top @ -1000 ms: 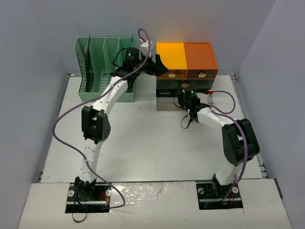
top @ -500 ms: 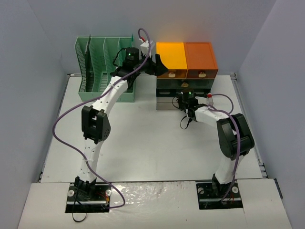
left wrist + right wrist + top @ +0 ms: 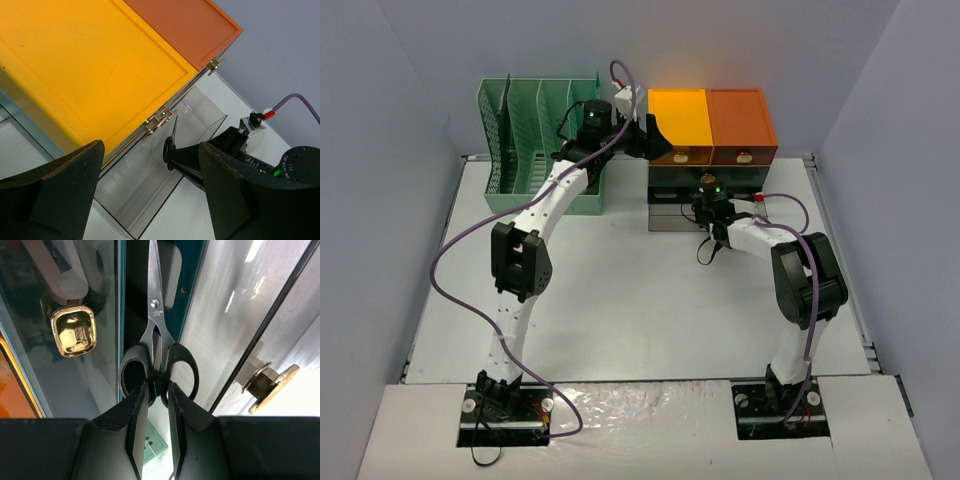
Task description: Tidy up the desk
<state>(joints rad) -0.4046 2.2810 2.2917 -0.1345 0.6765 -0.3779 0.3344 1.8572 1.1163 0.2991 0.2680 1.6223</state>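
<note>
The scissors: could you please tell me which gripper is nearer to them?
Right. The right gripper is clamped on the handles of the scissors, in front of the drawer unit; the left gripper hangs open above that unit's top, apart from them.

from high above and behind both arm bases (image 3: 505, 400), looks down and forward over the whole desk (image 3: 620, 300), mint-green file rack (image 3: 535, 140) and orange drawer unit (image 3: 712, 125) at the far edge. from the left wrist, peers steeply down past the left gripper (image 3: 151, 150), close over the unit's orange lids (image 3: 90, 65). from the right wrist, sits nearly against the clear drawer fronts (image 3: 30, 340), aimed along the right gripper (image 3: 157, 389) and scissors (image 3: 156, 335). shares those scissors and that gripper with the left wrist view.
</note>
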